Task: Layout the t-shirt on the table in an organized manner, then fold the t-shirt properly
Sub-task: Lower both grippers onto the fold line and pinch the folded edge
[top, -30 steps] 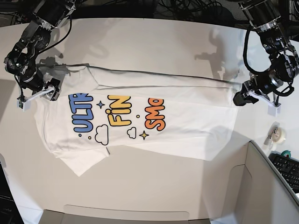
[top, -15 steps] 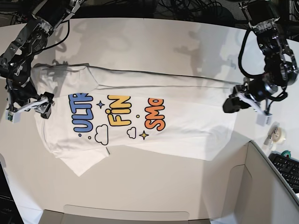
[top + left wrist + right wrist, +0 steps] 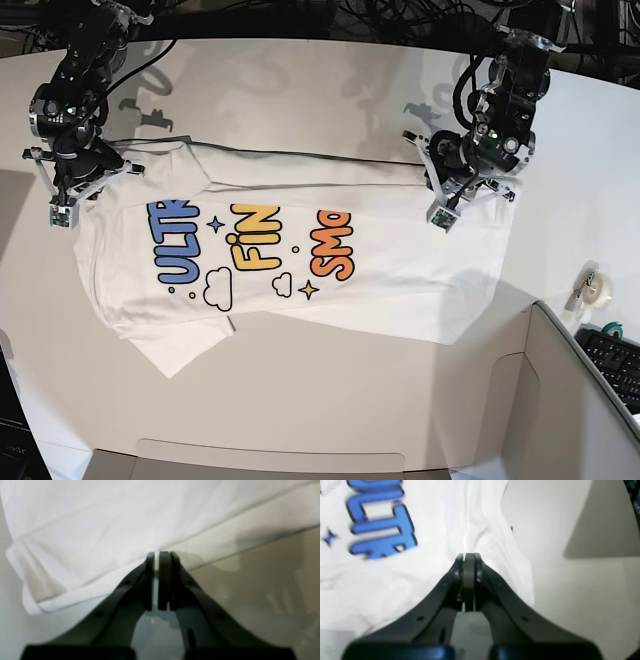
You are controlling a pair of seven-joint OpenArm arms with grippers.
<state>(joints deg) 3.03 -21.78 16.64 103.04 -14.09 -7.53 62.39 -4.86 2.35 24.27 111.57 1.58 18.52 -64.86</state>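
The left end effector (image 3: 159,556) had its jaws nearly together, tips at a folded edge of the t-shirt (image 3: 300,250); a grip could not be confirmed. The right end effector (image 3: 468,556) was pressed closed over bunched cloth beside the blue lettering. The t-shirt lay spread mid-worktop (image 3: 330,90), with bare surface all around it.

Bright, even overhead light. Arm shadows fall soft on the table (image 3: 330,90). Both wrist views are blurred close up.
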